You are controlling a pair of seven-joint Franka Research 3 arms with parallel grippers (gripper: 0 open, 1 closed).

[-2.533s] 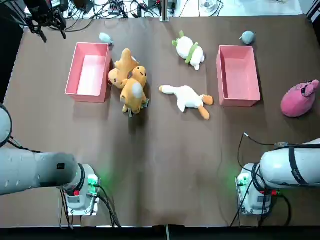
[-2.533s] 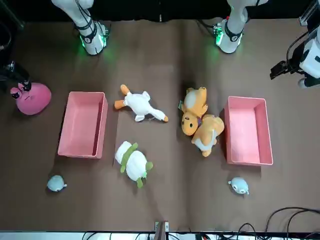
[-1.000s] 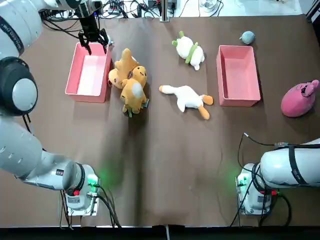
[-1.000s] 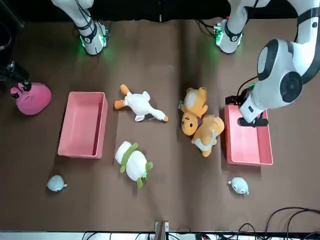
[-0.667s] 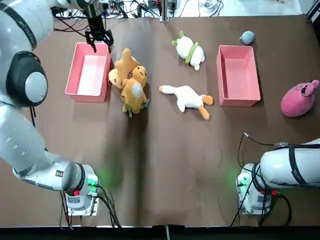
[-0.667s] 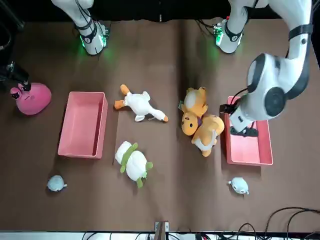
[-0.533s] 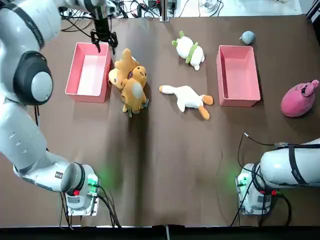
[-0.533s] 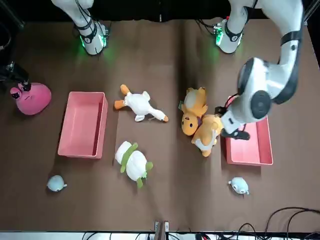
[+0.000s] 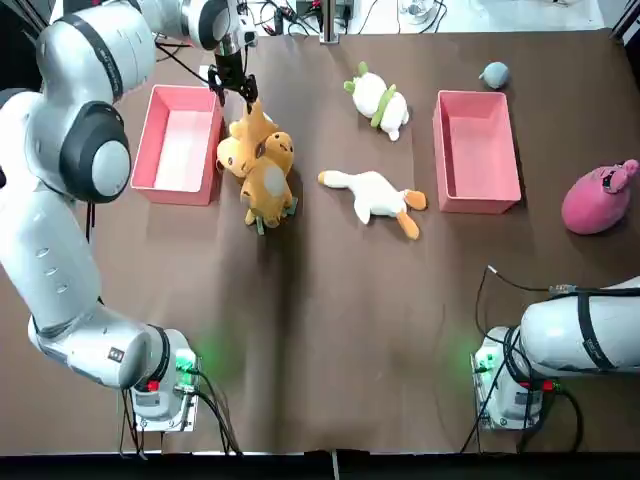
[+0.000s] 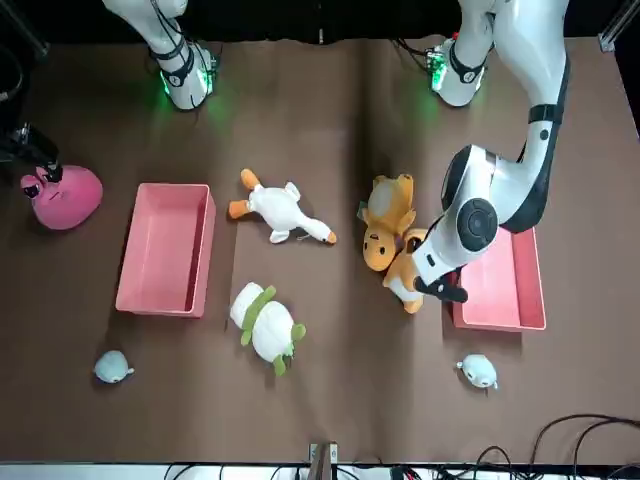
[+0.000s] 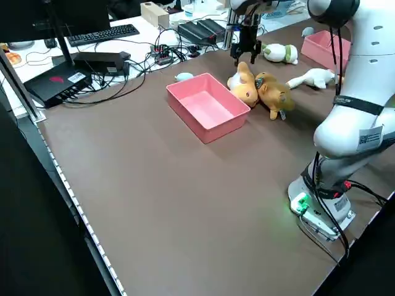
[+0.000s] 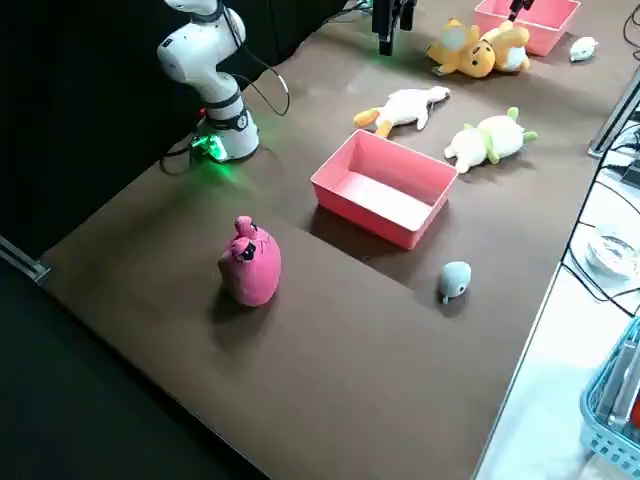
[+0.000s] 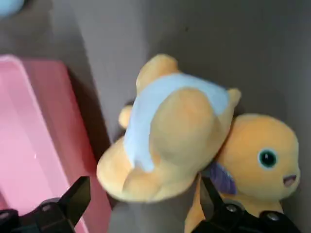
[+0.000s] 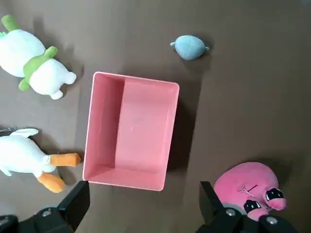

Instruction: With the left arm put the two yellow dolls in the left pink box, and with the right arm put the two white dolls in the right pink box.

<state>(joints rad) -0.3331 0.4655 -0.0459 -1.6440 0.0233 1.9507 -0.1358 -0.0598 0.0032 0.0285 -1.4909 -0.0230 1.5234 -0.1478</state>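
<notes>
yellow plush doll (image 13: 180,121) at two o'clock of the left pink box (image 9: 142,162) lies beneath the left gripper (image 13: 146,199), its fingers spread, which could snag the second yellow doll (image 13: 260,162) pressed against it.

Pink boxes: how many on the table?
2: one pink box at the left, beside the yellow dolls; another at the right, beyond the white goose.

The left box (image 9: 178,145) is lying left of the left gripper (image 13: 145,179), one doll (image 13: 180,126) is resting below it, another (image 9: 266,188) nearer the robot; the goose (image 9: 372,193), the rounder doll (image 9: 378,101) and right box (image 9: 477,150) are lying to its right
</notes>
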